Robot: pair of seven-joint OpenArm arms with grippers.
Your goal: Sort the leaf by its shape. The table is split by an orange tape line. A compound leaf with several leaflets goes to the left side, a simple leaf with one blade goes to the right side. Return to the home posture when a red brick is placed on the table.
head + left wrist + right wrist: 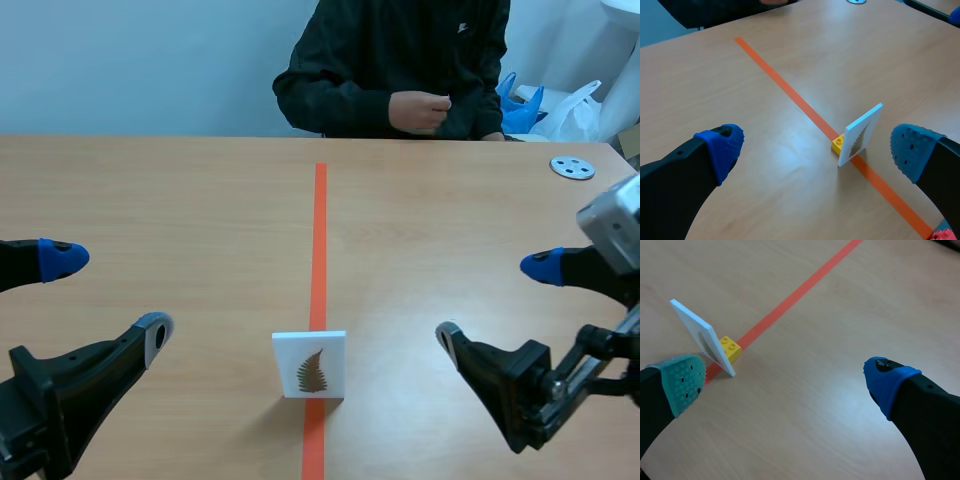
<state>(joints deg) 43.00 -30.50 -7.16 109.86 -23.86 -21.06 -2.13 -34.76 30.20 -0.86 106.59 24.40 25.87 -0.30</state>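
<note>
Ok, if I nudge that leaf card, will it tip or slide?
Likely tips: the leaf card stands upright and thin, with only a small yellow brick at its base. It looks flat and rigid, so probably won't flop. Probably light, so a push may slide it.

Scene view looks across table (pixel 150 200), wrist views nearer, all share leaf card (pixel 310 365)

card (pixel 309 365): printed brown leaf picture only, no readable writing
jacket (pixel 400 60): small white chest mark, too small to read
</note>
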